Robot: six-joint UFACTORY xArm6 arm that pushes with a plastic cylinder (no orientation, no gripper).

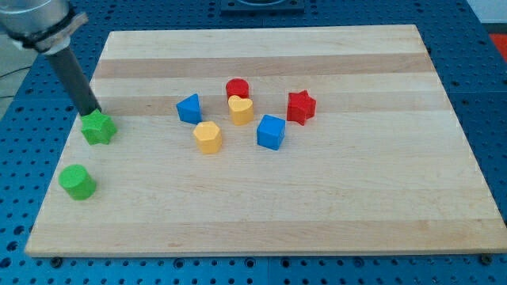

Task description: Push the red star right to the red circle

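The red star [301, 107] lies right of the board's middle. The red circle [237, 89] stands to its left, a little higher, touching the yellow heart [241, 110] below it. My tip [93, 113] is far to the view's left, at the upper edge of the green star [99, 127], touching it or nearly so. The rod slants up to the view's top left corner.
A blue triangle [189, 108] lies left of the red circle. A yellow hexagon [207, 137] and a blue cube [271, 131] lie below the heart. A green circle [78, 182] stands near the left edge of the wooden board [380, 206].
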